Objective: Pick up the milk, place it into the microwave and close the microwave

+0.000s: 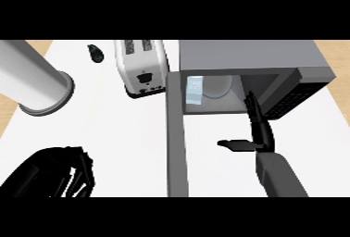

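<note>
A blue-and-white milk carton point(195, 90) stands upright inside the open microwave point(273, 58), at the left of its cavity beside a white turntable plate point(220, 88). The microwave door point(176, 139) swings out toward me as a long grey panel. My right hand point(258, 129) is open just in front of the cavity's right side, with straight fingers pointing into the opening and the thumb sticking out to the left. It is apart from the carton and holds nothing. My left hand point(58, 173) rests at the lower left with its fingers relaxed.
A white toaster point(141, 65) stands left of the microwave. A small dark object point(95, 53) lies at the back left. A large white cylinder point(37, 81) occupies the far left. The white counter point(123, 139) ends in wooden edges on both sides.
</note>
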You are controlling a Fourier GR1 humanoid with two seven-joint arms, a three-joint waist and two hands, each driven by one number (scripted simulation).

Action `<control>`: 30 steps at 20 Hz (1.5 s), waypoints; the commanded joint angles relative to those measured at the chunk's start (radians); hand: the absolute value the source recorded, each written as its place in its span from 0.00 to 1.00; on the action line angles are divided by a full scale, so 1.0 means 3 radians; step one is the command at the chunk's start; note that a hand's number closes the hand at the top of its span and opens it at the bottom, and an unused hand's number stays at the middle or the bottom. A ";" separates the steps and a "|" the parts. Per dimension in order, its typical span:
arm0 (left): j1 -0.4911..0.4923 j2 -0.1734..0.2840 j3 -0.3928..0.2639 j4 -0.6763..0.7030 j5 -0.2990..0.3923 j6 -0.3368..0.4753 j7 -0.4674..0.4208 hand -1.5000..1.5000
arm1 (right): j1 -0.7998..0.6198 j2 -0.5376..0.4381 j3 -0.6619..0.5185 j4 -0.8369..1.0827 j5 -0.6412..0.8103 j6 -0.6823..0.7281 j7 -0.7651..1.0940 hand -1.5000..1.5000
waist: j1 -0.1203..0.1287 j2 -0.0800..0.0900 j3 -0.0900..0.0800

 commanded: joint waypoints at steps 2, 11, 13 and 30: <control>-0.0248 -0.0011 -0.0304 0.0165 -0.0340 0.0193 -0.0103 1.00 | 0.0738 0.0001 0.0162 -0.0766 -0.0050 0.0164 0.0103 0.00 | -0.0042 -0.0005 -0.0003; -0.0654 -0.0011 -0.1455 0.1048 -0.1287 0.0763 -0.0654 1.00 | 0.1649 -0.0022 0.0319 -0.1909 -0.0178 0.0397 0.0300 0.00 | -0.0015 0.0026 0.0001; -0.0984 -0.0011 -0.1477 0.1417 -0.1319 0.0788 -0.0625 1.00 | 0.1879 -0.0108 0.0386 -0.2262 -0.0196 0.0547 0.0459 0.00 | -0.0086 0.0029 -0.0003; -0.1733 -0.0011 -0.2822 0.3662 -0.0707 0.2922 -0.2378 1.00 | 0.2724 -0.0332 0.0513 -0.4080 -0.0876 0.1314 0.0882 0.00 | -0.0180 0.0079 -0.0010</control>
